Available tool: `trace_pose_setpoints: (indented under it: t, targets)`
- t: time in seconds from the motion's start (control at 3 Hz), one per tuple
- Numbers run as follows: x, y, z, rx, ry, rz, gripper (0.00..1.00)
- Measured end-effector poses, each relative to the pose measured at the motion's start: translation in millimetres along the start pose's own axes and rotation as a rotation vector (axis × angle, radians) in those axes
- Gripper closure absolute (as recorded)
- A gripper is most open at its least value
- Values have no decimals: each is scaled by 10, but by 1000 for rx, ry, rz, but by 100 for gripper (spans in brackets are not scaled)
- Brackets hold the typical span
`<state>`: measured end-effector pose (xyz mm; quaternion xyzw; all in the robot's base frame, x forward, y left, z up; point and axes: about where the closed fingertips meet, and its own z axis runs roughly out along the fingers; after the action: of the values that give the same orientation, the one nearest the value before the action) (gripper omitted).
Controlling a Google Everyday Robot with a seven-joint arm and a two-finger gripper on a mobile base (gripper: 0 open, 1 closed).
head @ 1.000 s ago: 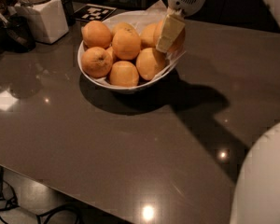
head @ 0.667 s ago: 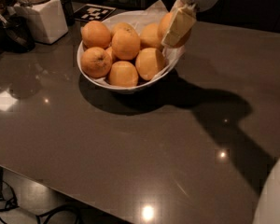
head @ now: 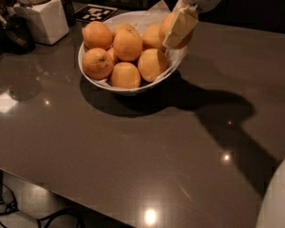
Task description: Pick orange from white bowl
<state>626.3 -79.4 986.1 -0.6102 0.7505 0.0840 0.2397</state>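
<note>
The white bowl (head: 92,74) lined with crinkled white paper stands on the dark table and holds several oranges. My gripper (head: 179,30) hangs from the white wrist at the bowl's right rim. It is shut on the orange (head: 167,24), which peeks out behind the pale near finger (head: 180,26) and is lifted above the rim. Most of that orange is hidden by the finger.
A white square jar (head: 42,19) stands at the back left beside a dark object (head: 12,34). A black-and-white marker tag (head: 95,12) lies behind the bowl. The table's front edge runs diagonally at the lower left, with cables (head: 19,208) on the floor. A white robot part (head: 278,198) fills the lower right corner.
The gripper has barely moved and still holds the orange at the bowl's right rim. The bowl and the other oranges have not moved.
</note>
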Motion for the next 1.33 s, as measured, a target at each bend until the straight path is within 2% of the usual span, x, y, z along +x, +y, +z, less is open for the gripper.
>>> trace_pose_setpoints:
  t: [0.33,0.67,1.0,1.33]
  targets:
    - [80,217,-228,13,-43,33,100]
    - [233,554,-497,38,-118,75,100]
    - [331,586,-505,39,-114,94,100]
    - [323,741,-620,47,-130,105,100]
